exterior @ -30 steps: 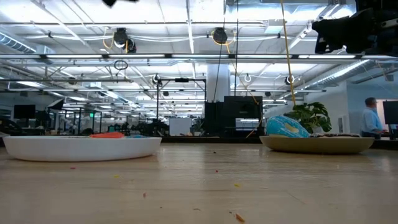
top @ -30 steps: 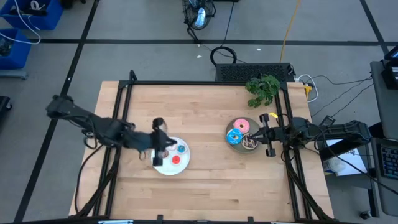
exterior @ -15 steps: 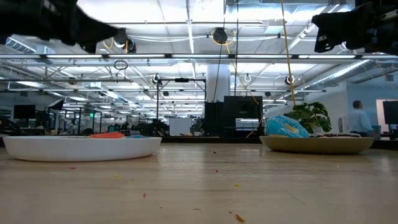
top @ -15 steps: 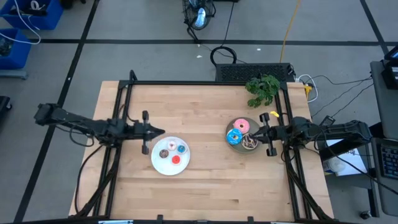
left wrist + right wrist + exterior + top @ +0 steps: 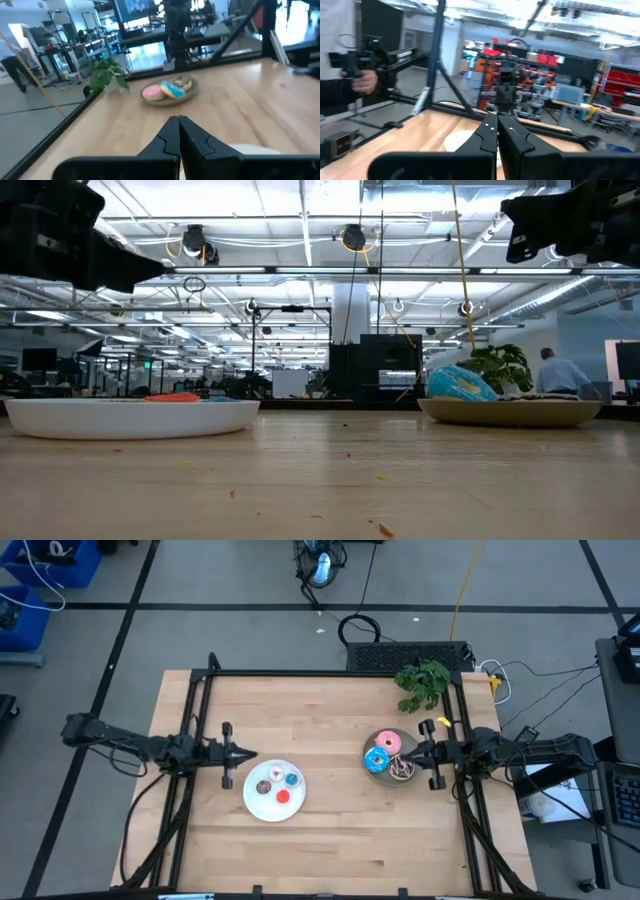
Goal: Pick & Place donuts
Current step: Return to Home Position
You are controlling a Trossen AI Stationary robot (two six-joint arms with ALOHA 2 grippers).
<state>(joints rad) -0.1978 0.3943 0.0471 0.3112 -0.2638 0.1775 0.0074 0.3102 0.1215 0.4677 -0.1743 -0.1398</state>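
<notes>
Left gripper (image 5: 246, 753): fingers pressed together, empty, near the worktop's (image 5: 330, 840) left edge, just beside the white plate (image 5: 268, 808) that carries four small donuts (image 5: 283, 796). Right gripper (image 5: 412, 754): fingers together, empty, above the rim of the grey plate (image 5: 383, 778) by the right edge; three large donuts (image 5: 377, 761) lie on that plate.

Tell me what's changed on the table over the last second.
The left gripper, shut and empty, pulled back off the white plate toward the table's left edge. The right gripper stayed beside the grey plate holding the three larger donuts. The four tiny donuts lay unmoved on the white plate.
</notes>
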